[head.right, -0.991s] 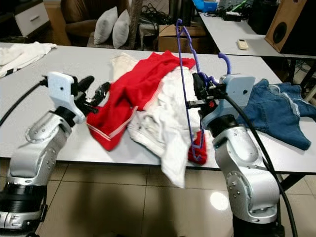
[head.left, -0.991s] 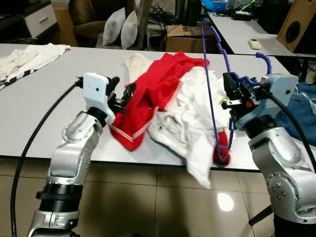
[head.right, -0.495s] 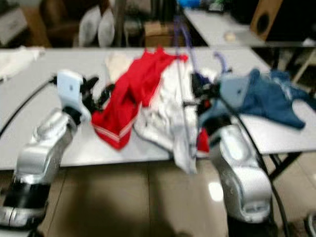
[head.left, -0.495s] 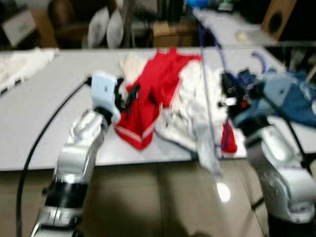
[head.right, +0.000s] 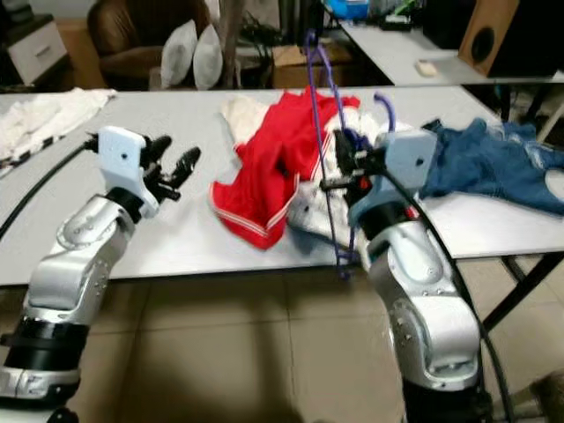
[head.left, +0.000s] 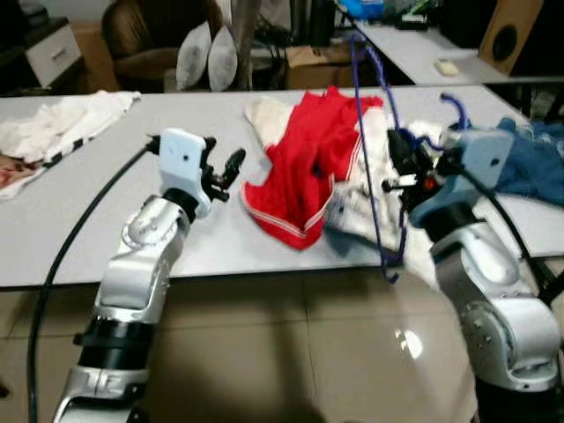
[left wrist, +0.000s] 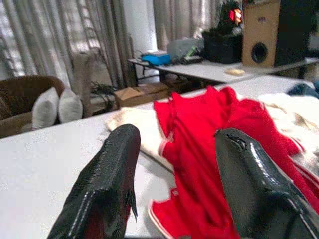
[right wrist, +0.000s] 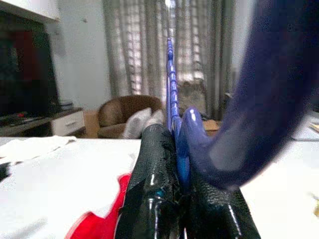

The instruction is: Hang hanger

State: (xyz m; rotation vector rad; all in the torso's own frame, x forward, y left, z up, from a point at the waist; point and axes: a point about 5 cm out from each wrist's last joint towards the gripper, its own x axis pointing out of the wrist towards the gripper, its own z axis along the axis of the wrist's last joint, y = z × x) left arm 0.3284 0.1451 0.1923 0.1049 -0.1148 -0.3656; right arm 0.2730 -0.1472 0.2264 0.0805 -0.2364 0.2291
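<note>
Our right gripper (head.left: 394,163) is clamped on the blue hanger (head.left: 374,154), whose frame rises above the fingers and drops below them past the table (head.left: 106,220) edge. Our left gripper (head.left: 231,167) hovers spread apart, beside the red garment (head.left: 304,167).

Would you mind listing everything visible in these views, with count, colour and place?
hanger: one, blue-purple, held upright at the table's near edge.
red garment: one, red with white trim, mid-table.
white clothes: a heap, white, beside the red garment, partly behind the hanger.
denim garment: one, blue, on the table's right end.
white cloth: one, white, on the table's far left.
tables: two, light grey, one behind at the right.
pillows: two, white, on a brown armchair behind.
speaker: one, wooden, far right.
left gripper: one, black fingers, open, over the table.
right gripper: one, black fingers, shut on the hanger.
</note>
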